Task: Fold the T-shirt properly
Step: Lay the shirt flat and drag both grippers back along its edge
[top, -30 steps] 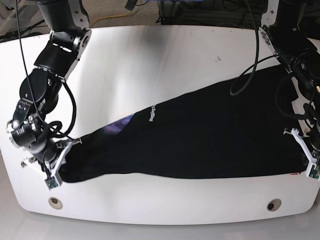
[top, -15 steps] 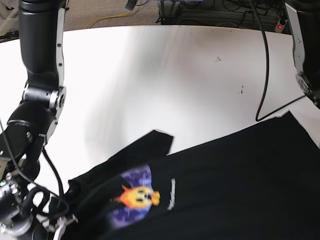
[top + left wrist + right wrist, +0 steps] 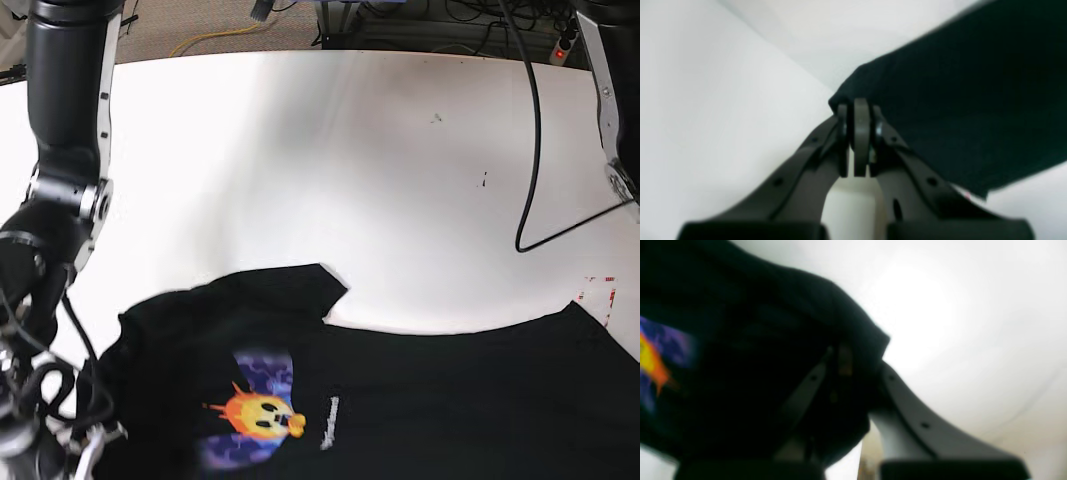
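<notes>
Cloth is pinched in both grippers, so treat this as a carry and keep it even. Your left gripper [image 3: 857,110] has its fingers closed tight on a corner of the T-shirt [image 3: 420,400], the black fabric bunching right at the tips. Your right gripper [image 3: 843,363] is half buried under dark cloth; its fingers look clamped on a fold of the shirt too, with the yellow print [image 3: 262,413] off to one side. In the base view the shirt hangs high over the near part of the white table [image 3: 330,150], print facing up, one sleeve [image 3: 305,282] sticking out.

Judging from this, you are lifting the shirt to fold it narrower. Keep both grips at the same height and the span between them taut, so the body settles without wrinkles. Lower the far edge first, then let the rest follow. Watch that the sleeve does not tuck under.
</notes>
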`<state>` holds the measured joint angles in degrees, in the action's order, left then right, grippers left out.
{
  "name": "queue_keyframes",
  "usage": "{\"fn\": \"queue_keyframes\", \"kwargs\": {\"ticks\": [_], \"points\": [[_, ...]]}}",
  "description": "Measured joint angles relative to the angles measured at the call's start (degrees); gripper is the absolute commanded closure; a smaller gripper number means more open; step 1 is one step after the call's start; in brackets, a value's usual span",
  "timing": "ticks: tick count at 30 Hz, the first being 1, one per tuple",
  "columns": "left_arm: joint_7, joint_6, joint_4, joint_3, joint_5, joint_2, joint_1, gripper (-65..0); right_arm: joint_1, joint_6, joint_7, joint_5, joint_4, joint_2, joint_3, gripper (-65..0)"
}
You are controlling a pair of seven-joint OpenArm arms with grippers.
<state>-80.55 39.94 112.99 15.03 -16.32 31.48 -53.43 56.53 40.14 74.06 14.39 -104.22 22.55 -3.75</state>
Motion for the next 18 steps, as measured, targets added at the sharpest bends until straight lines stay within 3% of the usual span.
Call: {"fn": "queue_keyframes", "kwargs": {"ticks": [12,18], "points": [[0.0,0.0,1.79,5.16,-0.33,-0.46,25.75,0.0,-27.63,0.28,0.07,0.94,-11.19,-0.9,-10.34,0.0],[0.94,0.02,1.88,8.24,-1.49,-0.57,39.12,0.0,-39.85,-0.02,-0.42,1.99,-11.3,-5.22,-18.47,0.0]]}}
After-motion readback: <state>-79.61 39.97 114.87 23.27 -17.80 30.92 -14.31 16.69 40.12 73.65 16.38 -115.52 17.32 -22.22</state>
